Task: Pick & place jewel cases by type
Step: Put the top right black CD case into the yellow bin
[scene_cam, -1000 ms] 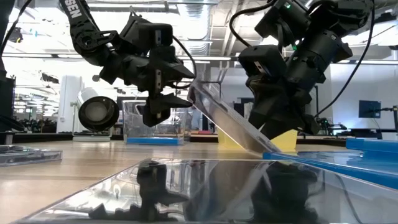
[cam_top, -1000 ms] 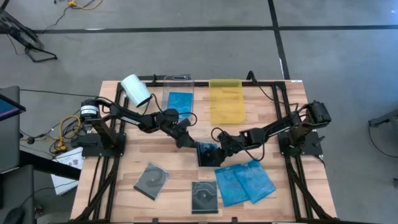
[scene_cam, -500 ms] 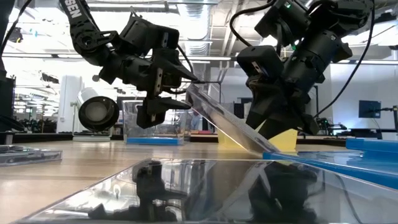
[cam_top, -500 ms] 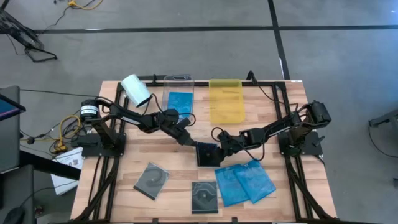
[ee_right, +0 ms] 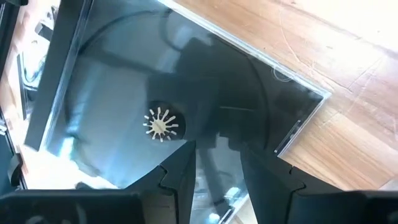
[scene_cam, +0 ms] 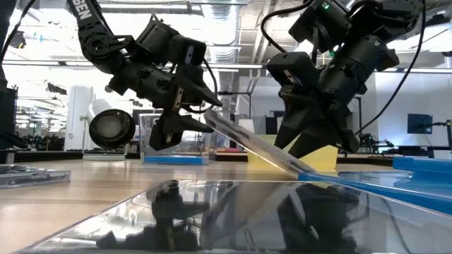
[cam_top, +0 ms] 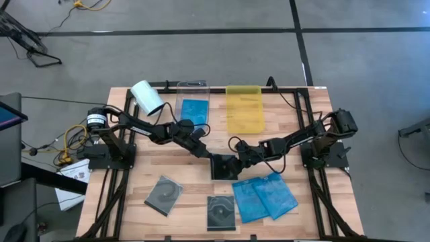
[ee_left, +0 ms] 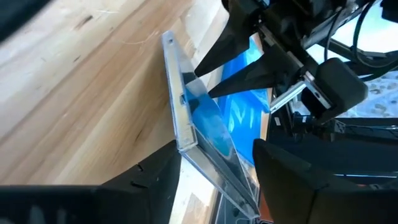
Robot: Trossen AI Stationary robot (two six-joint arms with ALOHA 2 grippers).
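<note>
A dark clear jewel case [cam_top: 224, 166] stands tilted at mid-table, its lower edge [scene_cam: 302, 169] on the wood and its raised edge [scene_cam: 212, 116] toward the left. My right gripper [cam_top: 238, 158] stands partly open against it from the right. My left gripper [cam_top: 203, 150] is open. Its fingers stand above and below the raised edge, which runs between them in the left wrist view [ee_left: 214, 163]. Whether they touch it I cannot tell. Two blue jewel cases [cam_top: 265, 196] and two grey ones [cam_top: 163, 194] [cam_top: 221, 212] lie flat near the front. My right gripper has the tips of both fingers at the tilted case's upper face, at the low, right-hand side [scene_cam: 296, 156]. It comes slanting down from the table's right. The case leans up to the left with its lower edge on the table and its disc hub [ee_right: 161, 123] ahead of the fingers.
At the back stand a clear tray [cam_top: 193, 101] holding a blue case, a yellow tray [cam_top: 244, 109] and a white roll [cam_top: 147, 97]. Bare wood shows at the left front and at the far right.
My left gripper has tipped to point more downward, and its fingers have drawn closer together around the case's raised edge. The case has tipped lower: its raised edge has sunk while its lower edge has stayed on the table.
</note>
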